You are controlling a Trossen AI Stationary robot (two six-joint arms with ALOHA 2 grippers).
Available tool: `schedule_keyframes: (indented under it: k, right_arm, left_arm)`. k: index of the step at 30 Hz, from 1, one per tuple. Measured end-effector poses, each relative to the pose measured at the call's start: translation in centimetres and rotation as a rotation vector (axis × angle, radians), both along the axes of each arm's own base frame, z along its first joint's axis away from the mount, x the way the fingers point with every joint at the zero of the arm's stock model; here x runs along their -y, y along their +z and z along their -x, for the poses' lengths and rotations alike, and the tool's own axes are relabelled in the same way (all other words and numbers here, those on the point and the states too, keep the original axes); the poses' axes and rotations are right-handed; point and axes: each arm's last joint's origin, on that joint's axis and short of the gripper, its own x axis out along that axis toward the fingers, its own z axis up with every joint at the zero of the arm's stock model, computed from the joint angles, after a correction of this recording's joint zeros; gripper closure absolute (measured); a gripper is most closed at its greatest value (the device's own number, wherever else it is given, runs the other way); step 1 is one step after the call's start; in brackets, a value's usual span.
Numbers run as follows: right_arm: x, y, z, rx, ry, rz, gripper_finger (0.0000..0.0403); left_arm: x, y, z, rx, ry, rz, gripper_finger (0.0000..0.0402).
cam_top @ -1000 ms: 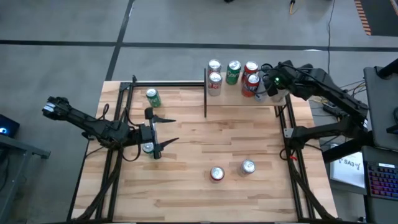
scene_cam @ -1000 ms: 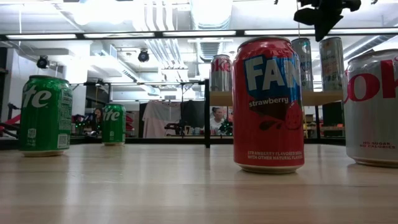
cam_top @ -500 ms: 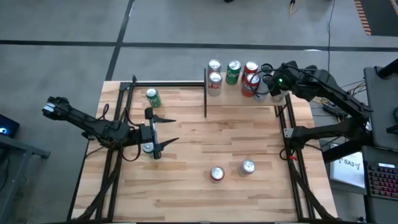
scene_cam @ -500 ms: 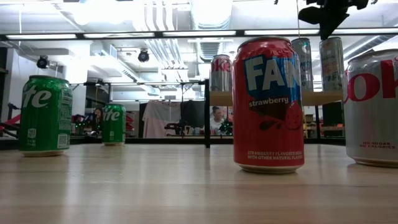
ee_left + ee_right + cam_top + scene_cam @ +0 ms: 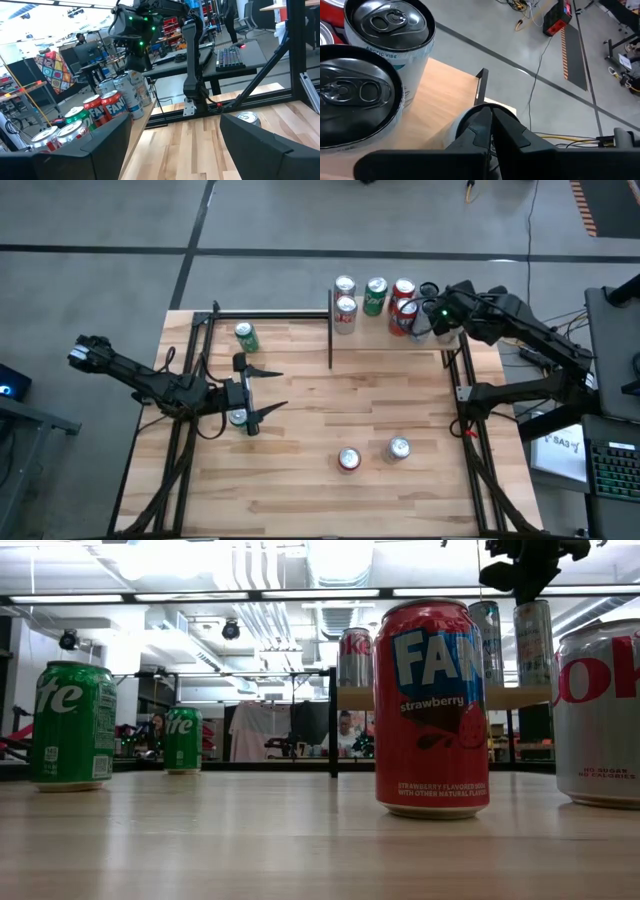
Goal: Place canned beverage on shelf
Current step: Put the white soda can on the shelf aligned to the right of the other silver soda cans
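My right end effector (image 5: 432,313) hovers over the right end of the shelf (image 5: 420,340) at the far edge of the tabletop (image 5: 330,440); in the right wrist view its fingers (image 5: 487,127) meet with no gap, closed on nothing, above a can on the shelf. Just beside them stand two pale cans; the farther can (image 5: 390,35) carries the words "ARCTIC VIBE" under its rim, the nearer can (image 5: 357,105) shows only its silver lid.

The left wrist view picks out shelf cans lettered "FANTA" (image 5: 116,106) in white on red.

Low view: a red can (image 5: 431,708) reads "FAN… strawberry", with small print "STRAWBERRY FLAVORED SODA WITH OTHER NATURAL FLAVORS". A silver can (image 5: 598,710) beside it shows red letters, partly cut off. Two green cans, the near green can (image 5: 71,725) and the far green can (image 5: 183,740), end in "te".

My left end effector (image 5: 262,392) is held high over the left half of the tabletop, fingers spread open, holding nothing, a can (image 5: 237,417) below it
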Motion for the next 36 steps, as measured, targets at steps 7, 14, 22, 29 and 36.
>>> schedule_keyframes:
  k: [7,14,22,29,36]
  right_arm:
    - [0.0,-0.2,-0.1,-0.001,0.009,0.002,0.0394]
    - [-0.2,0.0,0.1,0.013,0.049,-0.023,0.0394]
    - [-0.7,0.2,0.4,0.027,0.094,-0.039,0.0394]
    - [-1.3,0.4,0.3,0.066,0.155,-0.058,0.0394]
    - [-1.6,0.4,0.1,0.058,0.195,-0.064,0.0394]
  left_arm:
    - [0.0,0.0,0.0,0.001,0.0,0.003,0.0111]
    - [0.0,0.0,0.0,0.0,0.0,-0.002,0.0111]
    - [0.0,0.0,0.0,0.003,0.0,0.004,0.0111]
    - [0.0,0.1,0.0,0.007,0.0,0.006,0.0111]
    - [0.0,0.1,0.0,0.008,0.0,0.011,0.0111]
